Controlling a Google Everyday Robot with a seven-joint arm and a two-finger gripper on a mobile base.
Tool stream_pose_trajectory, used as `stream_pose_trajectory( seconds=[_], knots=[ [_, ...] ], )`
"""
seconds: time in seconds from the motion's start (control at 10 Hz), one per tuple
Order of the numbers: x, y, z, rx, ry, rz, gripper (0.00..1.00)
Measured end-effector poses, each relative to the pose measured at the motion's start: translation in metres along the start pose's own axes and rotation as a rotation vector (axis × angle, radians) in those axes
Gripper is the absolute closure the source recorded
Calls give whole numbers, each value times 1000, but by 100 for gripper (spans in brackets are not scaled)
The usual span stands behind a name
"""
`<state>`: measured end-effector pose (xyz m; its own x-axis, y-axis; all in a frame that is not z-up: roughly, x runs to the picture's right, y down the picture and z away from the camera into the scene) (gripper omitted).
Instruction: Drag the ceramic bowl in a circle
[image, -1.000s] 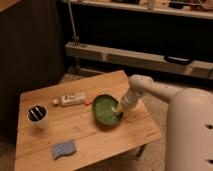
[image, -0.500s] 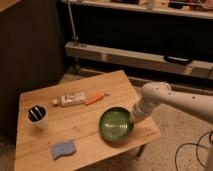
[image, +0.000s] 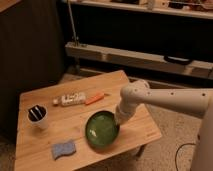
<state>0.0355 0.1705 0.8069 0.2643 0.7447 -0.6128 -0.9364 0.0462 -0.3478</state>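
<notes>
Held tilted above the near-right part of the wooden table (image: 40, 150), ceramic bowl (image: 101, 130). Gripper (image: 119, 121) at its right rim, holding it. White cup (image: 38, 116) far left.

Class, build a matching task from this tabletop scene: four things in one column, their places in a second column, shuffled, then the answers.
1. ceramic bowl
2. white cup
3. blue sponge
4. gripper

A. at the table's left edge
B. at the bowl's right rim
C. near the table's front edge, left of the bowl
D. above the front centre of the table, beside the arm

Pairs: 1-D, 2-A, 3-C, 4-B
</notes>
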Motion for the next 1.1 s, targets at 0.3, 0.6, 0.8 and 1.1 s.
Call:
stream_pose_trajectory(
  seconds=[0.3, 0.6, 0.8, 1.1],
  knots=[
    [-46, -4, 6, -37, 6, 11, 80],
    [-82, -42, 4, -33, 32, 70, 80],
    [-77, -72, 18, -19, 74, 116, 80],
    [-38, -120, 16, 20, 78, 185, 80]
  ],
)
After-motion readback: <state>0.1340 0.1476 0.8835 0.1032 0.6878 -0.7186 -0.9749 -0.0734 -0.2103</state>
